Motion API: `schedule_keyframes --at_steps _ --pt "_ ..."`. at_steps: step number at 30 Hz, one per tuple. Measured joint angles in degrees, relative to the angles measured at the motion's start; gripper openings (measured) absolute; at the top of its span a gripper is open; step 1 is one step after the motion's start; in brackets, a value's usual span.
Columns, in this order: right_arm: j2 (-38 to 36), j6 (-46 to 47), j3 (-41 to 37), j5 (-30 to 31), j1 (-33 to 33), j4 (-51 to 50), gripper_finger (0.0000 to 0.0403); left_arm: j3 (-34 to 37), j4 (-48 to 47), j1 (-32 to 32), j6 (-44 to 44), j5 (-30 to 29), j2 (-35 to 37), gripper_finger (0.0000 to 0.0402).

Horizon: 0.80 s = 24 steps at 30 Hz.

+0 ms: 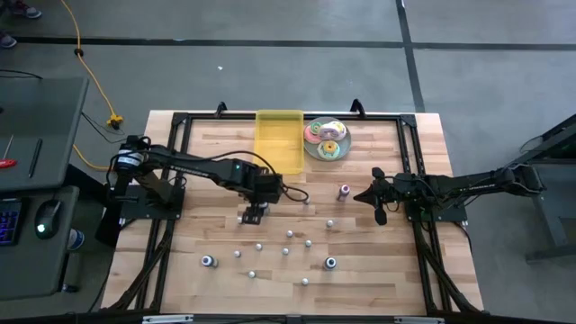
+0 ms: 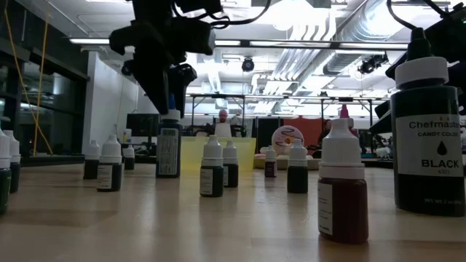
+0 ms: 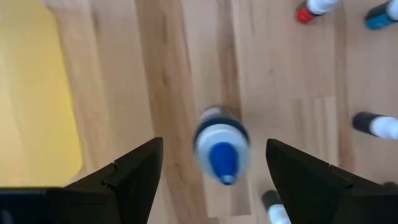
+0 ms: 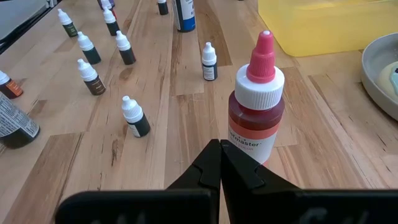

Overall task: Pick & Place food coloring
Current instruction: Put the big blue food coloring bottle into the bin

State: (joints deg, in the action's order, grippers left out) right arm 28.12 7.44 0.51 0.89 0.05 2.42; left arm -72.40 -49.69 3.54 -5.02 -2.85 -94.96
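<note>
A food coloring bottle with a white cap and blue tip (image 3: 221, 146) stands upright on the wooden table (image 1: 378, 279). My left gripper (image 3: 214, 180) hangs open above it, pointing steeply down, one finger on each side, touching nothing. In the low view the gripper (image 2: 166, 87) is just over that bottle (image 2: 169, 149). Several more small bottles (image 1: 290, 234) stand scattered toward the near edge. My right gripper (image 4: 221, 163) is shut at the table's right, close in front of a pink-capped bottle (image 4: 256, 106), also seen from above (image 1: 343, 191).
A yellow tray (image 1: 280, 139) lies at the far edge, with a plate of doughnuts (image 1: 326, 138) to its right. Close to the low camera stand a large black bottle (image 2: 428, 145) and a dark red one (image 2: 343, 189). A red-labelled and a blue-labelled bottle (image 3: 311, 9) stand beyond the left gripper.
</note>
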Motion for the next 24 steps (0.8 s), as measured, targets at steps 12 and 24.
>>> schedule_keyframes --at_steps 12,24 --pt "0.0 0.0 0.0 0.0 0.0 0.0 0.0 0.0 0.1 -1.7 -0.8 3.0 0.0 0.0279" --pt "0.0 0.0 0.0 0.0 0.0 0.1 0.0 0.1 0.2 -1.7 -0.8 3.5 -1.4 0.0275"
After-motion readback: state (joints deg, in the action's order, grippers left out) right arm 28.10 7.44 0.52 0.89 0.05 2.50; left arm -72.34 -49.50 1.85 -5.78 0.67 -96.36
